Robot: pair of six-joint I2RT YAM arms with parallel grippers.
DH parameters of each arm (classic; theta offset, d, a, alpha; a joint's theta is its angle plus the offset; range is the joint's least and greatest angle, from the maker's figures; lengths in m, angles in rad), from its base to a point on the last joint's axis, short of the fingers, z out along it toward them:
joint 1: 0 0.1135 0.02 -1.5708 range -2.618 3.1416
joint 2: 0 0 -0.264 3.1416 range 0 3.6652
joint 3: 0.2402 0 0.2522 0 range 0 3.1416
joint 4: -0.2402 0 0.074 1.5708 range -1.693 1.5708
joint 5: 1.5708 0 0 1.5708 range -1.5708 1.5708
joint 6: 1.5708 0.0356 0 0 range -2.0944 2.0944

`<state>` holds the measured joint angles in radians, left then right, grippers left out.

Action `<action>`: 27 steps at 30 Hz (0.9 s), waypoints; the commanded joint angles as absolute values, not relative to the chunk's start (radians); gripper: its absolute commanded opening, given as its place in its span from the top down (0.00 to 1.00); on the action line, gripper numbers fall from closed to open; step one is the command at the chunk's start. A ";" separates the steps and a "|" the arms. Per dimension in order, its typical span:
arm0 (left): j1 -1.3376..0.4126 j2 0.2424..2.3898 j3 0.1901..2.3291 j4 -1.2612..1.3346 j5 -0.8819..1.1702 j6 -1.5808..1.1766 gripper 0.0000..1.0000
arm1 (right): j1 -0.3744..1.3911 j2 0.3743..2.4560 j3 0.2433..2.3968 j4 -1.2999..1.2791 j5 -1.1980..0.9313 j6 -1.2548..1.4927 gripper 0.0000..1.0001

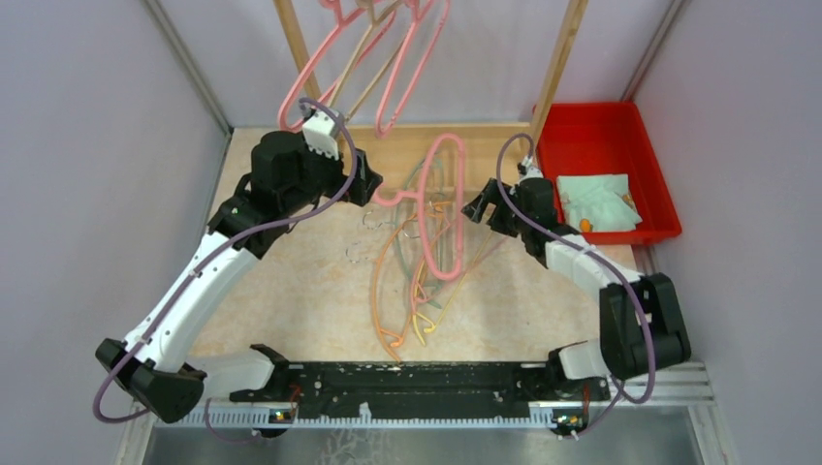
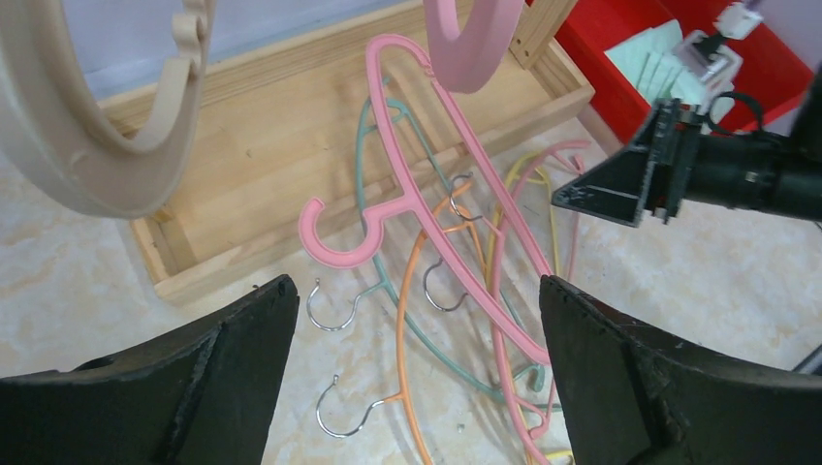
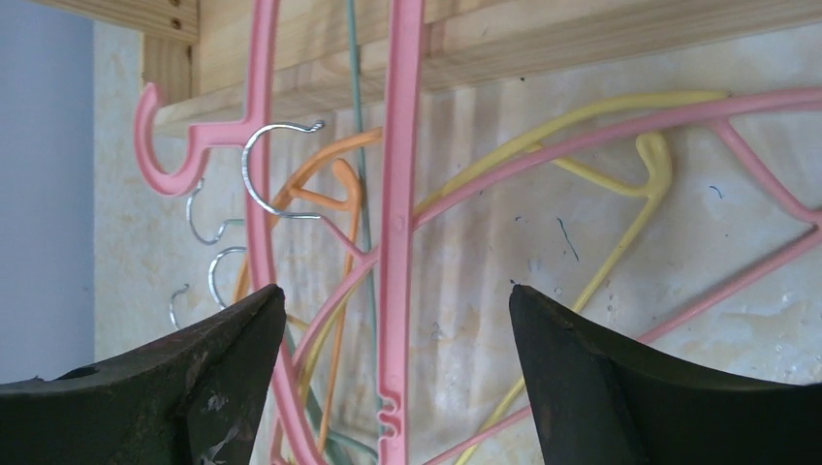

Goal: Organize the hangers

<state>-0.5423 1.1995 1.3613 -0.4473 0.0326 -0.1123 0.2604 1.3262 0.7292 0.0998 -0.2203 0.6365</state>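
A thick pink hanger (image 1: 448, 208) lies on top of a tangle of thin orange (image 1: 383, 281), yellow (image 1: 431, 315) and pale green hangers on the table. Its far end rests on the wooden rack base. Pink (image 1: 402, 82) and beige (image 1: 361, 53) hangers hang from the rack above. My left gripper (image 1: 373, 184) is open and empty, just left of the pink hanger's hook (image 2: 339, 247). My right gripper (image 1: 477, 206) is open on the pile's right. In the right wrist view the pink hanger's bar (image 3: 397, 242) runs between the open fingers, untouched. The left gripper (image 2: 417, 300) frames the pink hanger.
The wooden rack base (image 1: 407, 145) and its two posts (image 1: 560, 68) stand behind the pile. A red bin (image 1: 651, 145) with a pale green cloth (image 1: 596, 199) sits at the far right. Grey walls close both sides. A hung beige hanger (image 2: 58, 155) is close to the left wrist camera.
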 commanded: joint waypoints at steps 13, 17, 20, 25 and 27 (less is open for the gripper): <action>-0.574 1.111 1.108 -0.351 0.161 -0.209 0.05 | 0.311 1.611 0.834 0.325 -0.303 0.661 0.31; -0.578 1.101 1.050 -0.322 0.170 -0.230 0.05 | 0.320 1.644 0.842 0.344 -0.334 0.672 0.43; -0.580 1.091 1.022 -0.304 0.169 -0.241 0.06 | 0.328 1.680 0.841 0.355 -0.342 0.678 0.53; -0.584 1.095 1.002 -0.292 0.176 -0.249 0.06 | 0.328 1.685 0.830 0.381 -0.364 0.694 0.75; -0.586 1.097 0.993 -0.284 0.176 -0.252 0.06 | 0.328 1.679 0.826 0.387 -0.373 0.699 0.81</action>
<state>-0.5777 1.1179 1.0096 -0.3428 0.1577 -0.2359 0.3157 1.6852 0.7937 0.3244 -0.3466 0.6945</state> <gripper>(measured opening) 0.943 0.240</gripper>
